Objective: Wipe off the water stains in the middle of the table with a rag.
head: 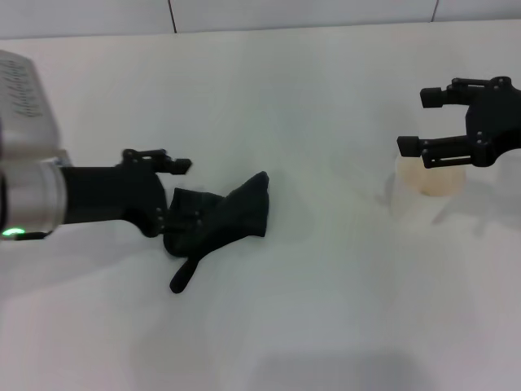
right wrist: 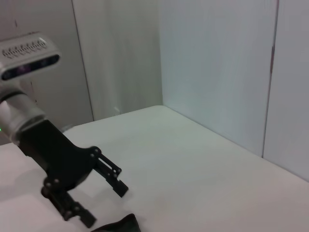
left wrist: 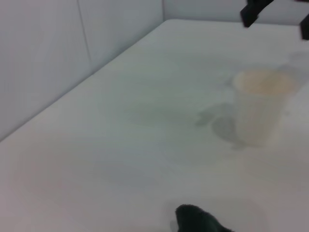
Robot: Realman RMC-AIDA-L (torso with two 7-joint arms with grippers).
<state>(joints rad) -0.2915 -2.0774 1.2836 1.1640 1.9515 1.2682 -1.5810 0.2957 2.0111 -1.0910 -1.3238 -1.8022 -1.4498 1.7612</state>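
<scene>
Rag [head: 221,218] lies crumpled on the white table [head: 326,309] in the head view, dark cloth with one narrow tail corner trailing toward the camera, directly in front of the left gripper [head: 181,189]. Left gripper is low over the table, jaws spread: upper finger sticks out free above the rag, lower finger hovers above the cloth's near edge, not touching it. No stain visible on the table around the rag in this view. Right gripper [head: 423,122] hangs well off to the other side, jaws spread, just above a translucent white cup [head: 430,177] with pale orange contents; lower finger is above the cup rim, not touching it. Left wrist view: only a dark tip of the rag [left wrist: 195,220] pokes in at the near edge; beyond it bare table [left wrist: 120,145], then the cup [left wrist: 263,104] farther out with the right gripper's dark fingers [left wrist: 253,10] over it; faint greyish patches on the surface between rag and cup, can't tell if liquid or shadow. Right wrist view: left gripper [right wrist: 104,200] seen from across the table [right wrist: 193,164], both fingers clearly apart, with a bit of rag [right wrist: 120,224] right under the lower one.
</scene>
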